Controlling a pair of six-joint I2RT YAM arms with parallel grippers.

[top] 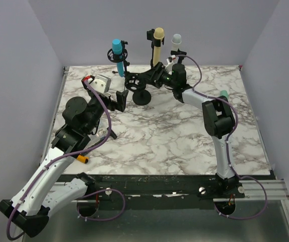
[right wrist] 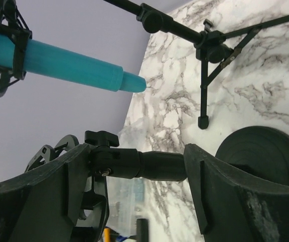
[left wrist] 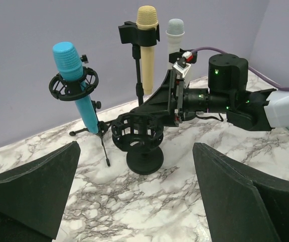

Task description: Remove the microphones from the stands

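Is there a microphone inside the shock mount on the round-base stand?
No, the shock mount on the round-base stand is an empty ring.

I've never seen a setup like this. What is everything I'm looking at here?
blue microphone: one, blue, in a black ring mount on a tripod stand, far left.
yellow microphone: one, pale yellow, clipped upright on a black stand, far centre.
white microphone: one, white-grey, upright, right of the yellow one.
round-base stand: one, black, its ring mount looks empty, in front of the row.
mint object: one, mint green, on the table behind the right arm, partly hidden.
table: one, white-grey marble.
left end effector: one, black, open, facing the round-base stand.
right end effector: one, black, open, at that stand's stem.
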